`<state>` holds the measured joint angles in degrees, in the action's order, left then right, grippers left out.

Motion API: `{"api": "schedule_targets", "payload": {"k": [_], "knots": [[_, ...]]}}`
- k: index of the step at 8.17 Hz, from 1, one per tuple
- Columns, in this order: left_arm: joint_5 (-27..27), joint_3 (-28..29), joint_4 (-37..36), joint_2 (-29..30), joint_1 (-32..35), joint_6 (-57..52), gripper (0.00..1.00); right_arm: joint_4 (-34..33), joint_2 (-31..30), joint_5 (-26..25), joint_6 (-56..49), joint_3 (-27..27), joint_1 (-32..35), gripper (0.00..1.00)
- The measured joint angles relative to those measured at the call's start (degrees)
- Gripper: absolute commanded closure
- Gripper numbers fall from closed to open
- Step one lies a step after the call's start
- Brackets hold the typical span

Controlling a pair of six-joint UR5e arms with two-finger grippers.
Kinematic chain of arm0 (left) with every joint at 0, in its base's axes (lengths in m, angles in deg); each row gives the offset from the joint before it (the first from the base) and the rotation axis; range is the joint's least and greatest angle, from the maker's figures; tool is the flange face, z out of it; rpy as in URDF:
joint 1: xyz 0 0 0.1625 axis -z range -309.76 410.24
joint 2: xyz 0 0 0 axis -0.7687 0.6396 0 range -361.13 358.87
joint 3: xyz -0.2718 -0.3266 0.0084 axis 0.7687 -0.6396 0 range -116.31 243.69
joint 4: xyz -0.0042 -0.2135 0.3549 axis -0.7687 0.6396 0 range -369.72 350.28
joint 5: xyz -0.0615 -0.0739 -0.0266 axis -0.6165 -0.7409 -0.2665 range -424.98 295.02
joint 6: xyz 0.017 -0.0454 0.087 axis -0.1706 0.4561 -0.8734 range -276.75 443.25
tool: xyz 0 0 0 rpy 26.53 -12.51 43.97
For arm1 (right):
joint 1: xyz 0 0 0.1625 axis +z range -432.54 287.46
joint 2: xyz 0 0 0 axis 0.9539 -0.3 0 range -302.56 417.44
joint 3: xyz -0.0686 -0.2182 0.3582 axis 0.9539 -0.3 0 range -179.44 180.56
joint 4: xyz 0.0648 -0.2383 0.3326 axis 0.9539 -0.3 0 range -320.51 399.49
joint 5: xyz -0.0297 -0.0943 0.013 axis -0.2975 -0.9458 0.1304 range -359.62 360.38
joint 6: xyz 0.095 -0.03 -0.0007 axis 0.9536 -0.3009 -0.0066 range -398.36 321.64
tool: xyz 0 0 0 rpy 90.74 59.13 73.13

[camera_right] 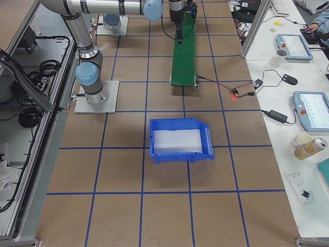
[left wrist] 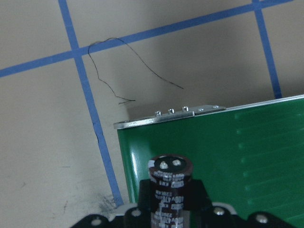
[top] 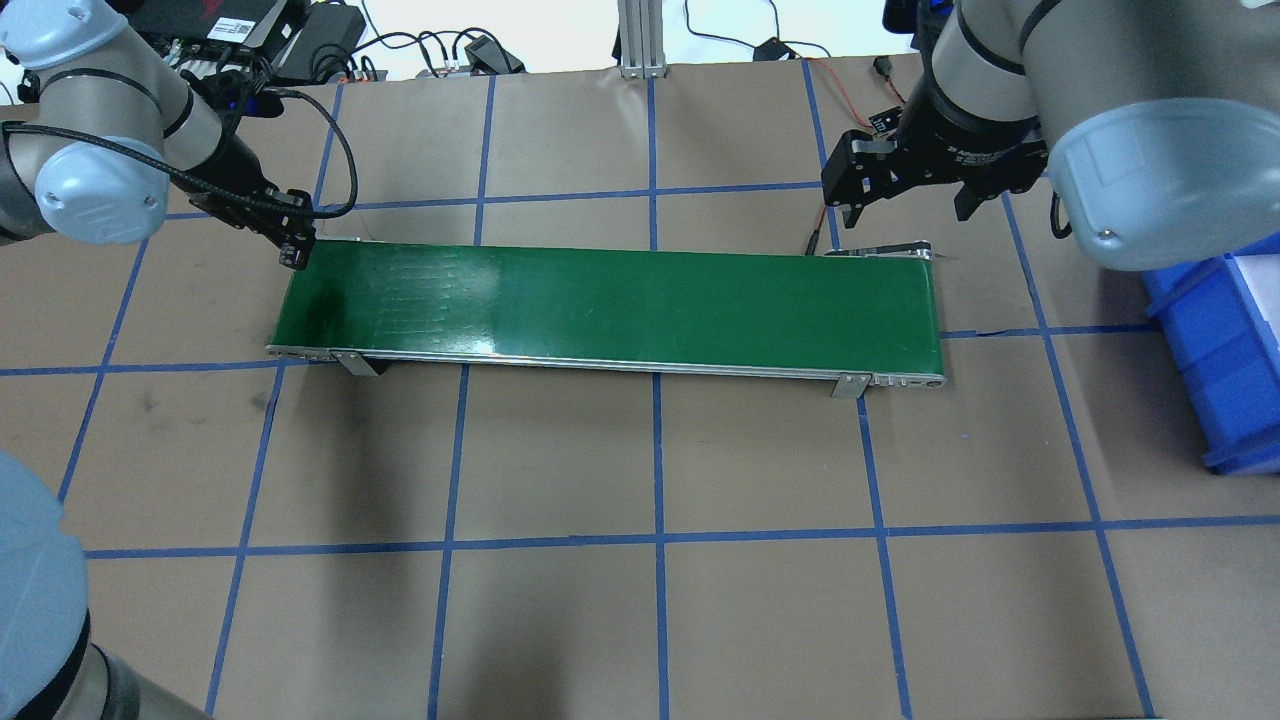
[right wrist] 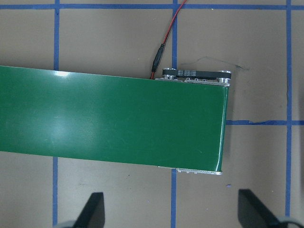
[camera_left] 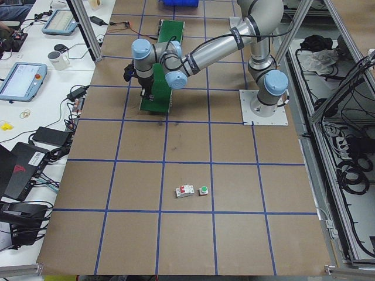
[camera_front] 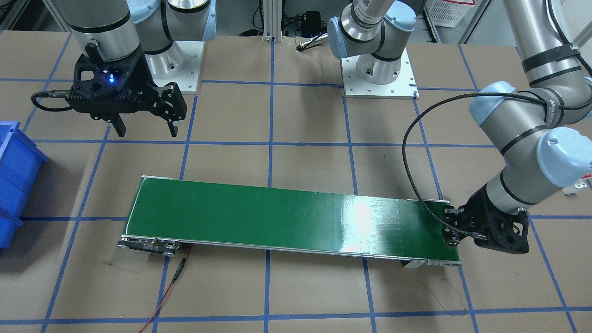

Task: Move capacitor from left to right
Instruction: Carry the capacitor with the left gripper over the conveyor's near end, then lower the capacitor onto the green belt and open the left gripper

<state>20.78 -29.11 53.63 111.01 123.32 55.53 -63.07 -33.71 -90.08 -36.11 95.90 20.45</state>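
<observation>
Left wrist-mounted view: left end effector [camera_front: 449, 226] pinches capacitor [left wrist: 170, 183] mid-body; prob. light, rigid, slick cyl.; right end effector [camera_front: 148, 133] spread.

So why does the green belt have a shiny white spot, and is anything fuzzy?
Front-facing view: light glares off the green belt, a pale patch toward its left-arm end. Overhead view: the same glare, near that end. Left wrist view: the capacitor is close to the lens, its print fuzzy. Right wrist view: the fingers are soft dark shapes.

Green conveyor belt [top: 620, 305] mid-table, blue bin [camera_right: 177, 156] off one end, breaker [camera_left: 185, 191] beside push button [camera_left: 204, 190]
</observation>
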Motion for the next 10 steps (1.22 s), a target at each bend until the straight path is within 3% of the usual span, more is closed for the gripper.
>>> {"api": "schedule_targets", "payload": {"k": [3, 4, 5, 8, 10], "knots": [[-0.10, -0.18, 0.19, 1.82, 0.26, 6.78, 1.00, 0.00, 0.07, -0.14, -0.13, 0.02, 0.00, 0.00], [0.07, -0.44, 0.34, 2.05, 0.38, 8.26, 0.38, 0.00, 0.10, -0.15, -0.14, 0.02, 0.00, 0.00], [0.23, -0.71, 0.97, 2.11, 0.45, 10.14, 0.00, -0.04, 0.19, -0.15, -0.20, 0.03, 0.00, 0.00], [0.70, -0.81, 3.29, 0.08, 1.68, 15.20, 0.00, -0.63, 0.56, -0.04, -2.93, 0.03, 0.00, 0.00], [2.83, -0.59, 5.09, -5.37, 4.14, 15.74, 0.00, -0.95, 0.77, 0.11, -5.31, 0.03, -0.02, 0.00]]}}
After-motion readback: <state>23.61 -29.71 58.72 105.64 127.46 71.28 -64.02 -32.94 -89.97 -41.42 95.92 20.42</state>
